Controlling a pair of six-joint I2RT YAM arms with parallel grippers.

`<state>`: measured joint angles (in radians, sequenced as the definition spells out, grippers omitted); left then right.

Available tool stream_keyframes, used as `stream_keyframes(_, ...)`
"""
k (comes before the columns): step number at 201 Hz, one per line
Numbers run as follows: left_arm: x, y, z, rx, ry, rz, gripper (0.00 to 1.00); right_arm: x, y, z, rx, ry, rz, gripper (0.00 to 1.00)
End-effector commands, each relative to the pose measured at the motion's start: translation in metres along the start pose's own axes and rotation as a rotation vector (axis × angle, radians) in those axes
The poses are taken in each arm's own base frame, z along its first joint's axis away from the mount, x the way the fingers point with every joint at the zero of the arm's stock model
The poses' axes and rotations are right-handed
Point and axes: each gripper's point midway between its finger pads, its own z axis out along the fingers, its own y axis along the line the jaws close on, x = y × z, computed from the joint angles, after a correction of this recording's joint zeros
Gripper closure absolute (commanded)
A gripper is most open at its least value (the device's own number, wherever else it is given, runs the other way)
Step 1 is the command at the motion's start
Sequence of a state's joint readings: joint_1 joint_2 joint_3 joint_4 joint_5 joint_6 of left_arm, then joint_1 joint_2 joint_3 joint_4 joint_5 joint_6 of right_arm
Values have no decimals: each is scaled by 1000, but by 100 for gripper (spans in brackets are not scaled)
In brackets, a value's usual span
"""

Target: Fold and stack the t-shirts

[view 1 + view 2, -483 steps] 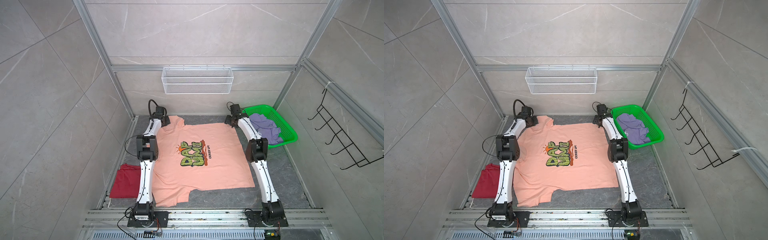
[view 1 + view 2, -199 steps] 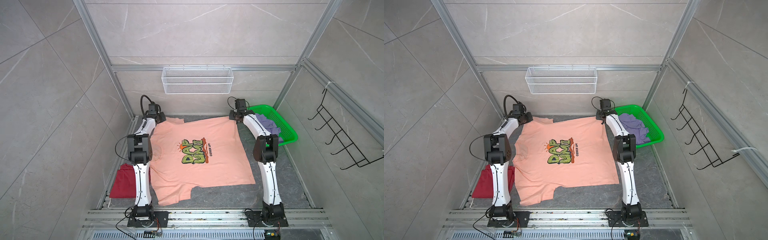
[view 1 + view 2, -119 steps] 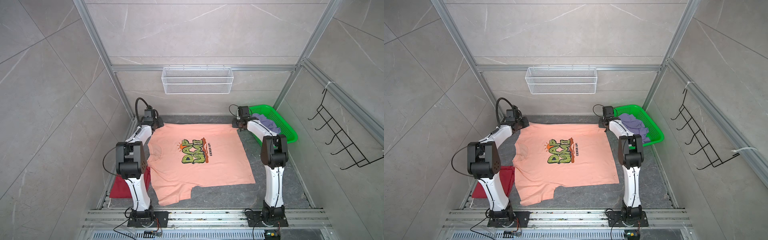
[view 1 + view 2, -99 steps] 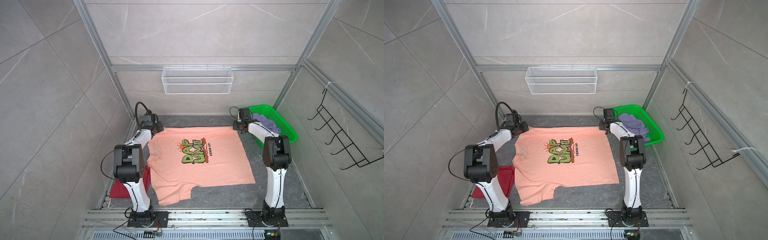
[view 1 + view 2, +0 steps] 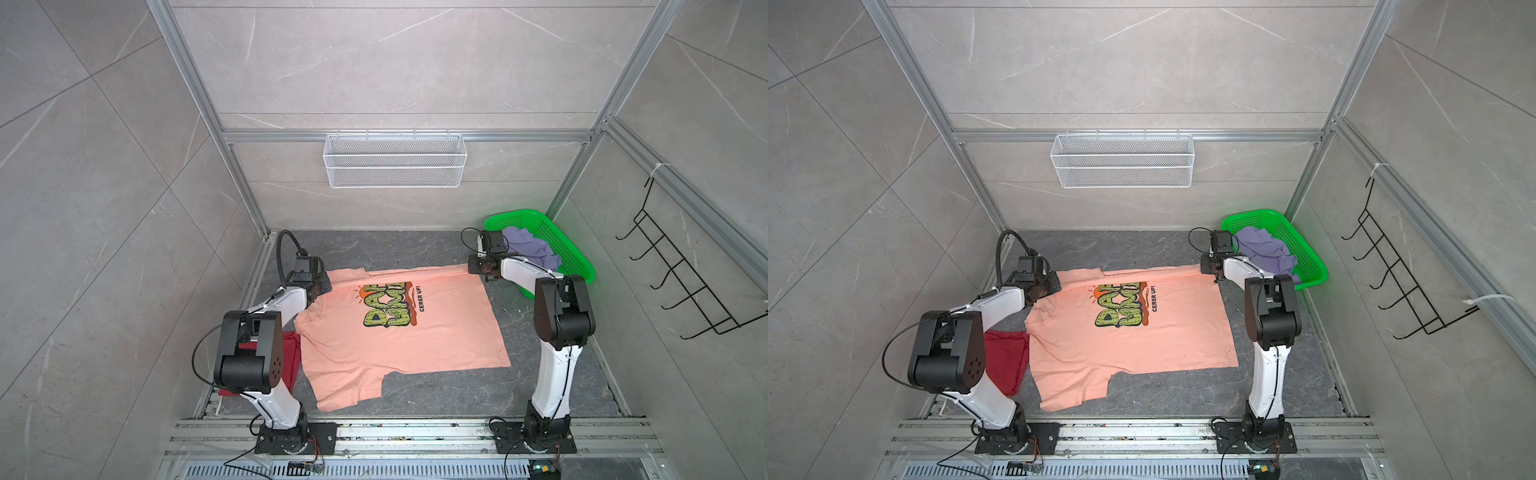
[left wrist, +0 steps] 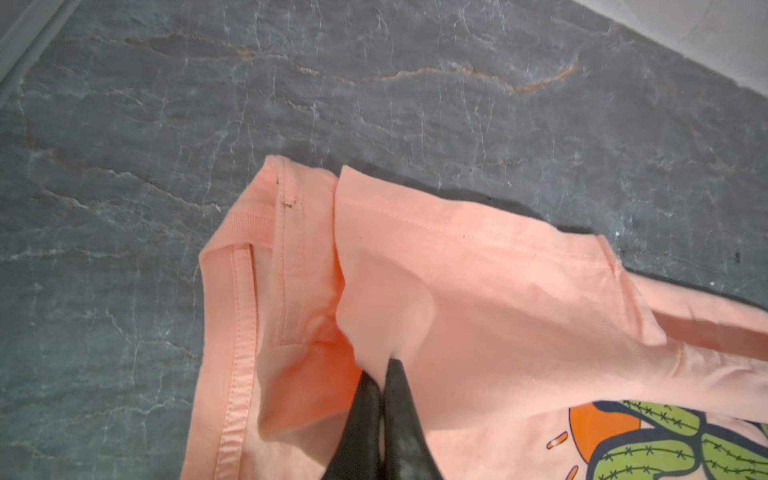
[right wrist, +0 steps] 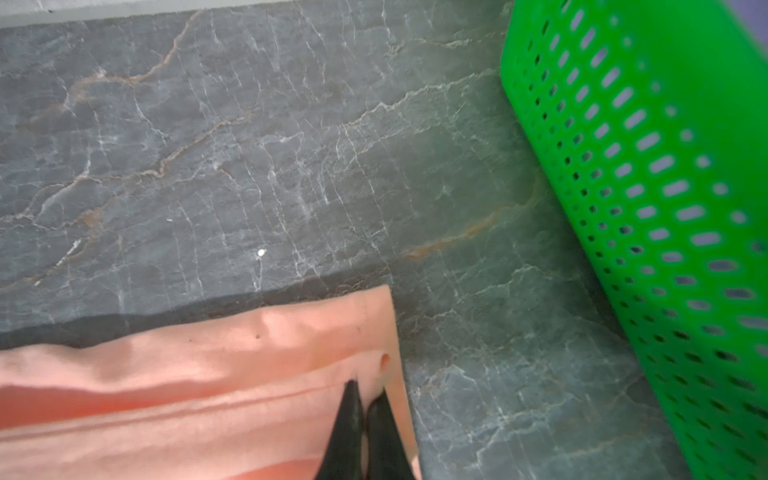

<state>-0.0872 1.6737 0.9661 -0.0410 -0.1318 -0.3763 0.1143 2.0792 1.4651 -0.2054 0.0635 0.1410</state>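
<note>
In both top views I have the peach-orange t-shirt [image 5: 399, 332] spread print-up across the middle of the dark tabletop [image 5: 415, 249], collar toward my left arm and hem toward my right. Its far edge is drawn into a straight line between the two arms, which I read as the start of a lengthwise fold, with that edge held taut so it can be carried over evenly. The dark red t-shirt [image 5: 1005, 357] lies at the left side of the tabletop, partly hidden behind the left arm and touching the peach one's edge, out of the folding area. The lavender t-shirt [image 5: 1262, 249] sits crumpled in the green basket [image 5: 1304, 249] at the far right, waiting its turn. In the left wrist view the left jaws are pinched tight on a gather of peach cloth just beside the ribbed collar [image 6: 232, 291], with the cloth lifted enough to throw a shadow on the stone. That grip takes the shoulder and leaves the neckline free. In the right wrist view the right jaws are closed on the stitched hem [image 7: 374, 332] close to its corner, so that the whole side should follow. The basket wall stands near but apart, and I would mind it on any swing.
</note>
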Motion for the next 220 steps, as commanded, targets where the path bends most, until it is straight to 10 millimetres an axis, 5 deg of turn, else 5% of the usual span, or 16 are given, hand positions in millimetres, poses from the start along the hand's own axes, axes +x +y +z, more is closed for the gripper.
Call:
stream_keyframes(1, -11, 10, -10, -49, -68, -53, 100, -8, -4, -11, 7, -31, -3, 100)
stream_keyframes(58, -9, 13, -3, -82, -30, -62, 100, -3, -7, -9, 17, -14, -5, 100)
stream_keyframes(122, -23, 14, -28, -77, -96, -89, 100, -21, -9, -22, 18, -68, 16, 100)
stream_keyframes(220, 19, 23, -8, -121, 32, -113, 100, 11, -13, -8, 35, 20, 2, 100)
